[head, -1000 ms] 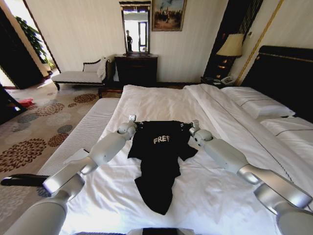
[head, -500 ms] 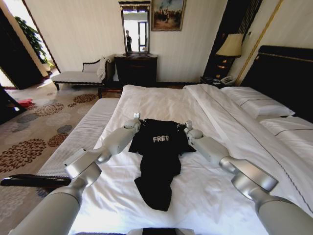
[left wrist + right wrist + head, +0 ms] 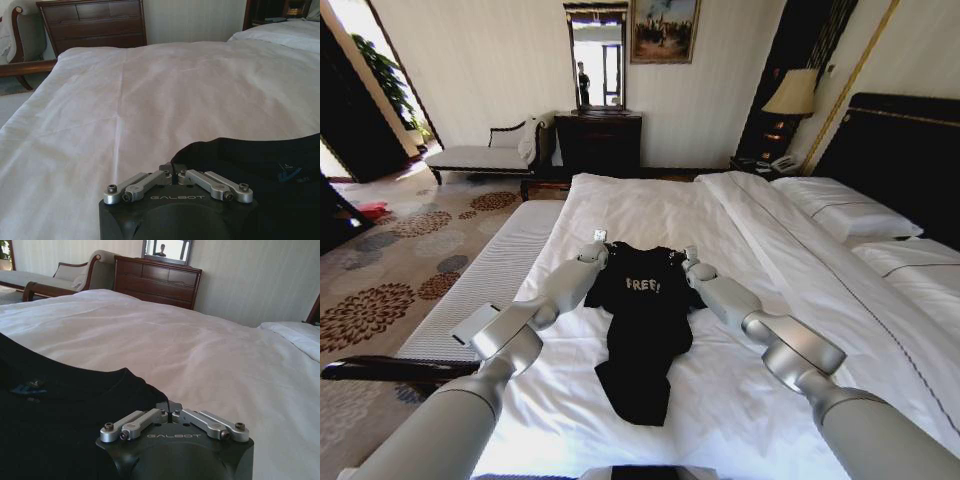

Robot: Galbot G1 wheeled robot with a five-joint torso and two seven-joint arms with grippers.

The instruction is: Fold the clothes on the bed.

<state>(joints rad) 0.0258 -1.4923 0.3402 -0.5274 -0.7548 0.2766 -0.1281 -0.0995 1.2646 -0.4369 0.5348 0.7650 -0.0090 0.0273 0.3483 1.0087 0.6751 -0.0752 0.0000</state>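
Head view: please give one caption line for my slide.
Both grippers, left and right, pinch the black T-shirt shoulders on the white bed.

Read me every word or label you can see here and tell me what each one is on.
"FREE!": white block letters on the chest of the black T-shirt.
"GALBOT": on the body of the left gripper.
"GALBOT": on the body of the right gripper.
Blue neck label inside the shirt collar: too blurred to read.

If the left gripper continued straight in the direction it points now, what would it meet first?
Probably nothing close: beyond the left gripper, shut on the black T-shirt, lies open white bed sheet. Farther off stands the dark dresser, though depth is unclear.
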